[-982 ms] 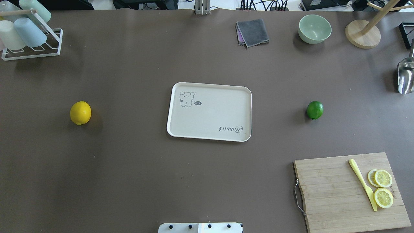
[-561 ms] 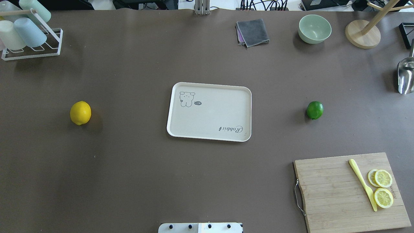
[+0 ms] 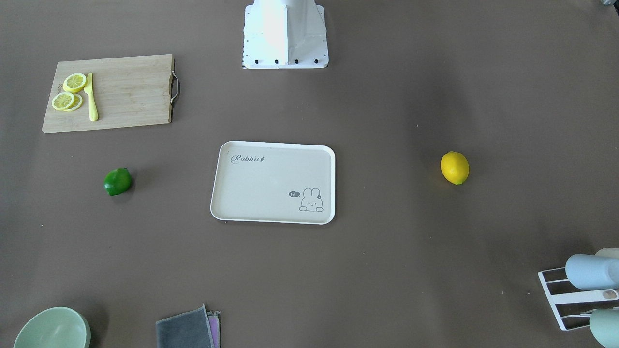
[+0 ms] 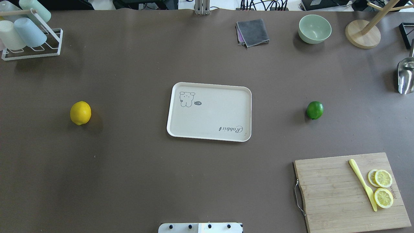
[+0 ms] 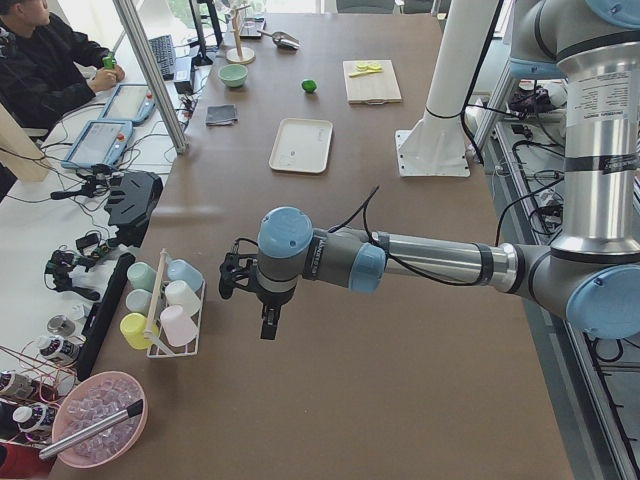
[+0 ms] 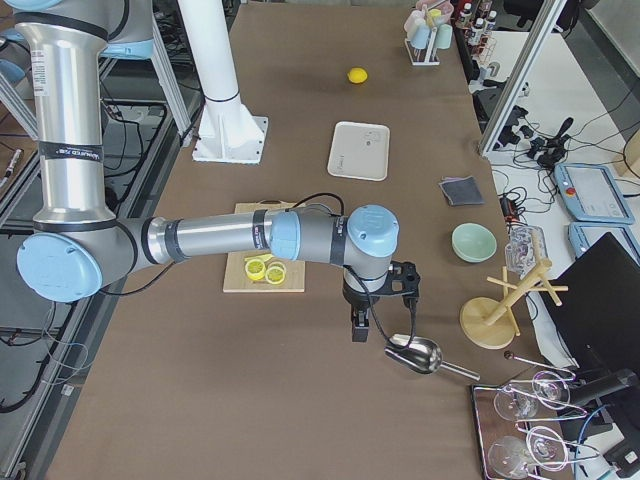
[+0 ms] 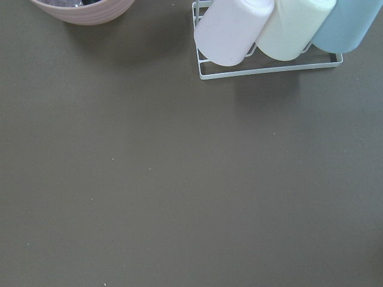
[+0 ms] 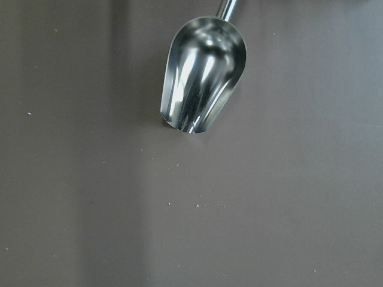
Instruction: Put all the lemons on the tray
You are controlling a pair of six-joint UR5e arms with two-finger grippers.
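Honestly, I cannot tell how the jaws of my left gripper [image 5: 267,322] or right gripper [image 6: 358,326] stand. Overhead, the yellow lemon [image 4: 80,112] lies mid-left, the green lemon [image 4: 314,110] mid-right and the tray [image 4: 213,113] in the centre. I'd descend vertically and pinch across each fruit's short axis.

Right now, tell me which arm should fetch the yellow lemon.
Left, probably. The yellow lemon lies on the robot's left of the tray, and the left claw hangs at that end by the cup rack. The right claw hangs at the opposite end, above the metal scoop.
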